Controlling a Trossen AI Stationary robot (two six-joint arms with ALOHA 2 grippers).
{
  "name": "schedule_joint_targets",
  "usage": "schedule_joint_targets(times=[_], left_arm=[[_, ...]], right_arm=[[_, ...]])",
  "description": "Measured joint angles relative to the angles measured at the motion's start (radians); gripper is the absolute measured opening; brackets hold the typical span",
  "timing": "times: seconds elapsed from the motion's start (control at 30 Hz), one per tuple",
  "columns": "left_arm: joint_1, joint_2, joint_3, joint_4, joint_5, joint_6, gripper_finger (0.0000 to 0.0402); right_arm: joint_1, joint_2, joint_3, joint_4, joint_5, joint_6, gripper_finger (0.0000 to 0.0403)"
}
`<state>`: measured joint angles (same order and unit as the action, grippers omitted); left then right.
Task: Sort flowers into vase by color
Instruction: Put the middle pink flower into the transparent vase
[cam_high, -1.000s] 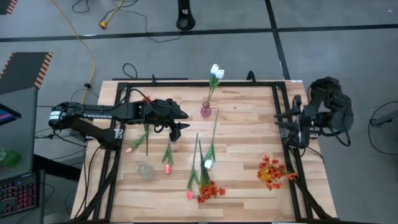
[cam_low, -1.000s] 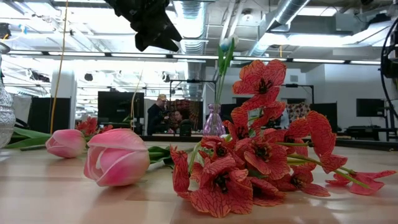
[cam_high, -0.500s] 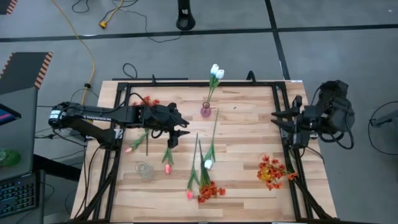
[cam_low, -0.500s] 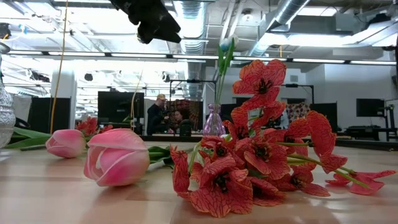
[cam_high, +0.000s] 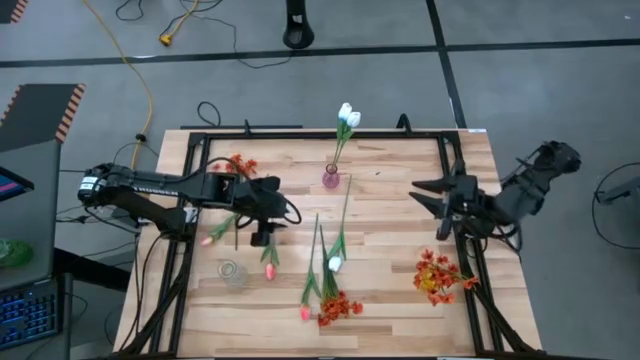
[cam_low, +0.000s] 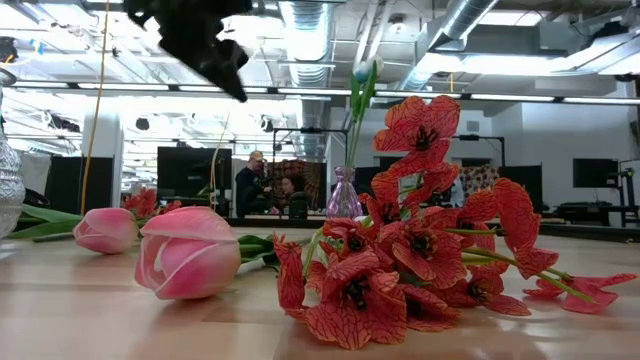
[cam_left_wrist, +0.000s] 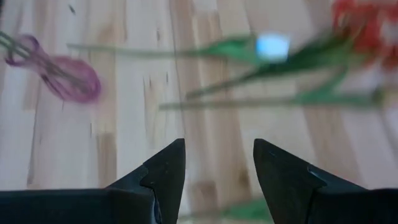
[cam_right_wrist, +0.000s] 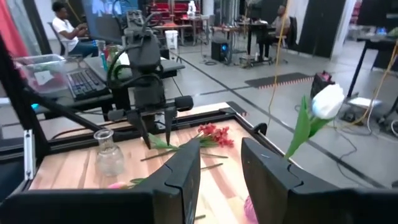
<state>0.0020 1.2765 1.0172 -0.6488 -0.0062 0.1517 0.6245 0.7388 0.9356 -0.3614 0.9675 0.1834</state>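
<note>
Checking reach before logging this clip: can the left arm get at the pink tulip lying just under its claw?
Probably yes. The left claw hangs open right above the pink tulip, nothing lies over that flower, and the right claw is off at the table's far side.

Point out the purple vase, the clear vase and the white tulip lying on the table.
purple vase (cam_high: 331, 179), high view, its round body.
clear vase (cam_high: 232, 273), high view, its mouth.
white tulip (cam_high: 335, 264), high view, its bloom.

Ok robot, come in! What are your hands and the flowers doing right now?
Left gripper open, empty, above a pink tulip. Right gripper open, empty, near the table's right edge. White tulips in the pink vase. Nothing blocking.
</note>
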Motion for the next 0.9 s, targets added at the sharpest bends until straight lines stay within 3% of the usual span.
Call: schedule_joint_targets(times=[0.27, 0.57, 0.9], left_arm=[[0.006, 0.0, 0.0, -0.147, -0.042, 0.249, 0.0177], [0.007, 0.027, -0.055, -0.145, -0.054, 0.429, 0.0177], [0.007, 0.269, -0.054, -0.14, -0.097, 0.548, 0.0177]], right_arm=[[-0.102, 0.047, 0.0, 0.001, -0.07, 0.054, 0.0143], [-0.16, 0.127, 0.0, 0.005, -0.081, 0.055, 0.0143], [-0.199, 0.181, 0.0, 0.008, -0.081, 0.061, 0.0143]])
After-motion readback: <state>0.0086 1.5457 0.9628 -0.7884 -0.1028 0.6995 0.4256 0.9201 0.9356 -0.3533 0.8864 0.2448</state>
